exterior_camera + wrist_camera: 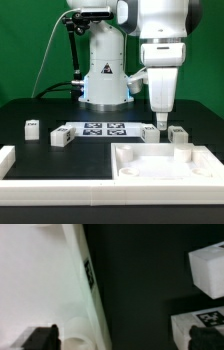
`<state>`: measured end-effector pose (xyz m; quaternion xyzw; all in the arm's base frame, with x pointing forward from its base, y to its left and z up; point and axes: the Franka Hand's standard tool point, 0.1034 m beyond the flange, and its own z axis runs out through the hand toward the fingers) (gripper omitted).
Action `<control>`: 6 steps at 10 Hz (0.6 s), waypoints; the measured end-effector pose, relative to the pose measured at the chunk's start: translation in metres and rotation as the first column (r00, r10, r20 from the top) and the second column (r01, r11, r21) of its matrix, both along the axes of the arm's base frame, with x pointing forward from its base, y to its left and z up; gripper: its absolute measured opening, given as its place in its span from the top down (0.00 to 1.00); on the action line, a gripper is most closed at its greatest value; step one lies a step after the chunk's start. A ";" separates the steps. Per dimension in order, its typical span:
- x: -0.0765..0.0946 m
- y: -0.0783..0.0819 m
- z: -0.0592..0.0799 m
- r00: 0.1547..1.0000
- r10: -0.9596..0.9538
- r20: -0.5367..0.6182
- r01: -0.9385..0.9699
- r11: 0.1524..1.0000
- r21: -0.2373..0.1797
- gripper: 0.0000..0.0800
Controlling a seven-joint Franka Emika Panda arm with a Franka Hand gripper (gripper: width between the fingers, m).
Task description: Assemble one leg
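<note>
Several small white legs stand on the black table. In the exterior view one [149,131] is just left of my gripper [160,119] and one [179,133] just right of it. Two more [33,126] [61,136] stand at the exterior view's left. The gripper hangs above the table at the far rim of the big white tray-like part [165,160]. In the wrist view the gripper [128,340] is open and empty. One dark finger [40,339] is over the tray-like part [35,280]; the other [216,339] is beside a tagged leg [198,321]. Another leg [210,272] lies beyond.
The marker board [100,129] lies on the table between the legs, in front of the robot's base [104,75]. A white raised L-shaped border [25,180] runs along the front and the exterior view's left edge of the table.
</note>
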<state>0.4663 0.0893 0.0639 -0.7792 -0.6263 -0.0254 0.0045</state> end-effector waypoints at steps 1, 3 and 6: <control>-0.001 -0.001 -0.002 1.000 -0.010 -0.004 0.010 1.000 0.001 0.19; -0.001 0.000 -0.002 0.983 -0.182 -0.013 0.182 0.983 0.007 0.19; -0.011 0.010 -0.005 0.770 -0.636 -0.046 0.638 0.769 0.041 0.19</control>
